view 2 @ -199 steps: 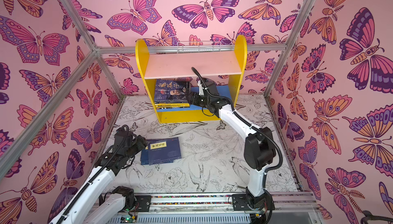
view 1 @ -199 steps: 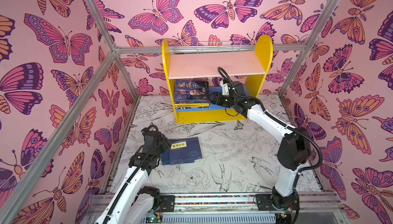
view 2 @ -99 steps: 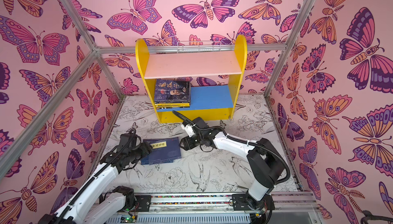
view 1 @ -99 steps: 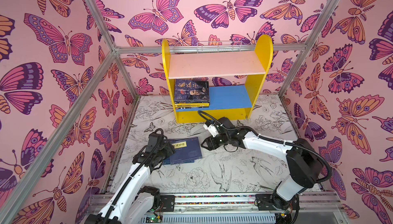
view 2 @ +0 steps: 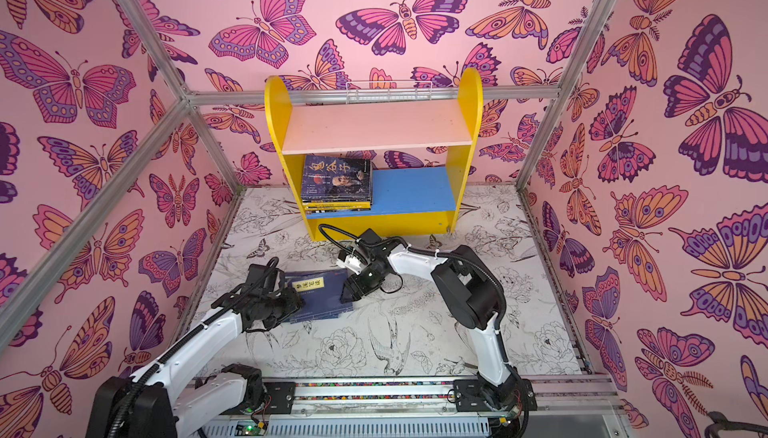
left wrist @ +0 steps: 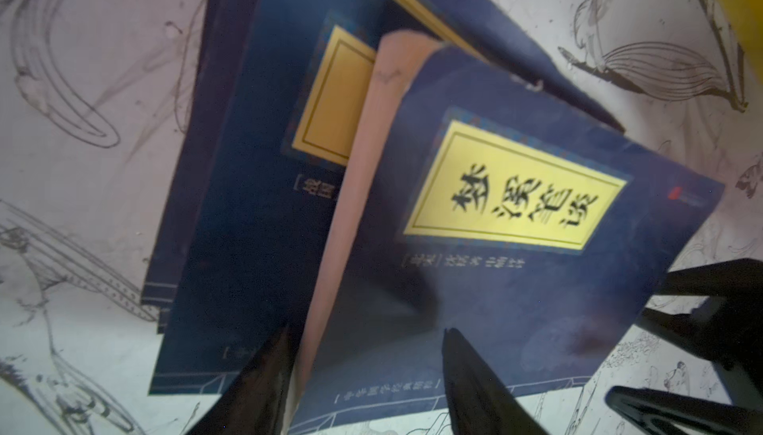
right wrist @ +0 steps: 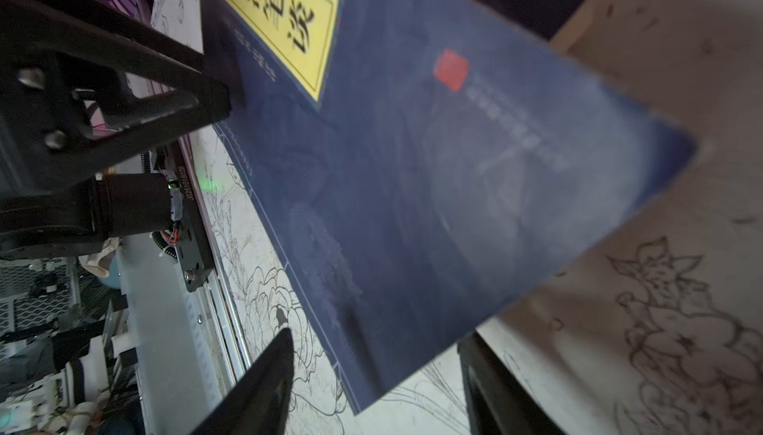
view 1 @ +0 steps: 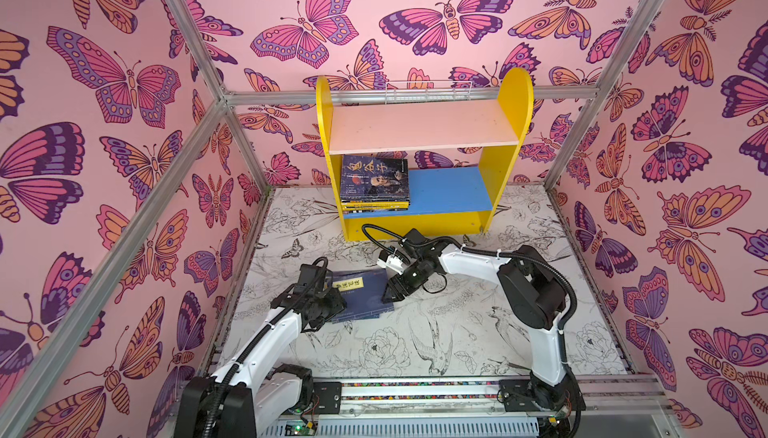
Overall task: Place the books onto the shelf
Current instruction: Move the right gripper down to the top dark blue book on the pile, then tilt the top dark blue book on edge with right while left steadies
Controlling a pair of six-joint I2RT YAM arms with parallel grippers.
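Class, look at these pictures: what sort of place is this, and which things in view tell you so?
Probably a robot test cell, not a real room. Butterfly-print panels on an aluminium frame box in a small floor, two arms bolted to a rail work there, and a toy-like shelf stands as a prop.

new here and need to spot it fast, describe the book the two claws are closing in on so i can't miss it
Start at the yellow shelf against the back wall, then come forward onto the flower-sketched mat between the arms. There lies a small pile of navy books; the one meant is the top navy book, raised off the navy one beneath, its yellow title label fully showing. The shelf's books are already stacked.
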